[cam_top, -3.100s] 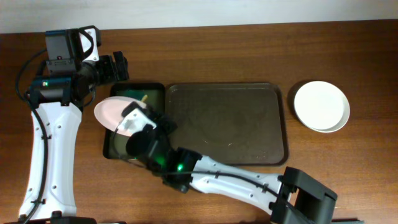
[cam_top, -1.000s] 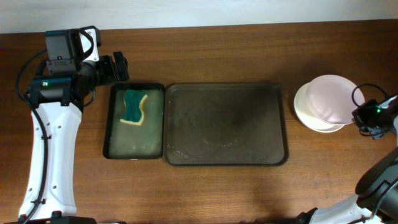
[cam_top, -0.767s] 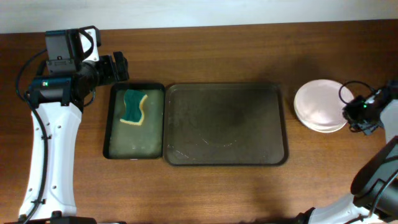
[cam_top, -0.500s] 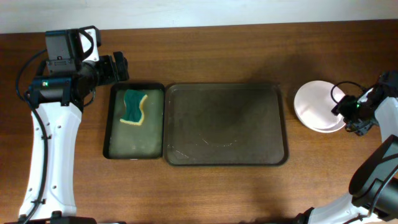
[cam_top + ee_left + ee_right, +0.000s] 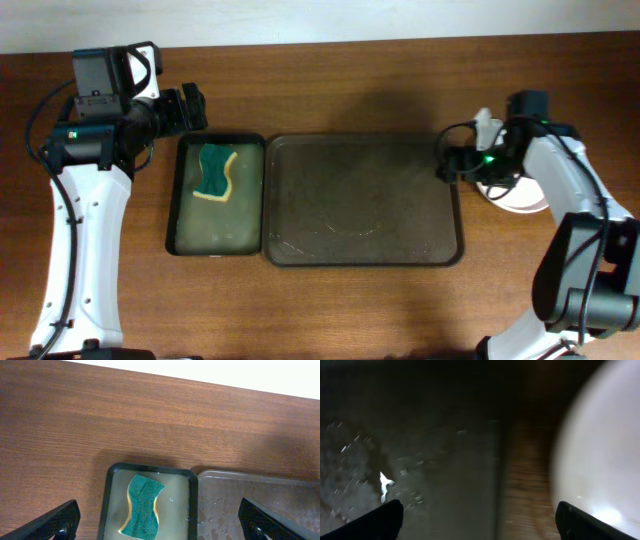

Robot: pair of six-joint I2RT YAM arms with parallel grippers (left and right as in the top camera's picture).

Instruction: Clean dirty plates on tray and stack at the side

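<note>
My right hand (image 5: 477, 512) hovers spread wide over the edge of the brown tray (image 5: 420, 435), white plates (image 5: 600, 450) just beside it; my left hand (image 5: 157, 520) is spread too.

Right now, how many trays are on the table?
2. The big brown tray sits in the middle; the narrow dark tray, holding a sponge, lies just left of it. None looks hidden.

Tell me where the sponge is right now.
In the overhead view the sponge lies at the left, in the far half of the narrow tray, beside the big brown tray.
</note>
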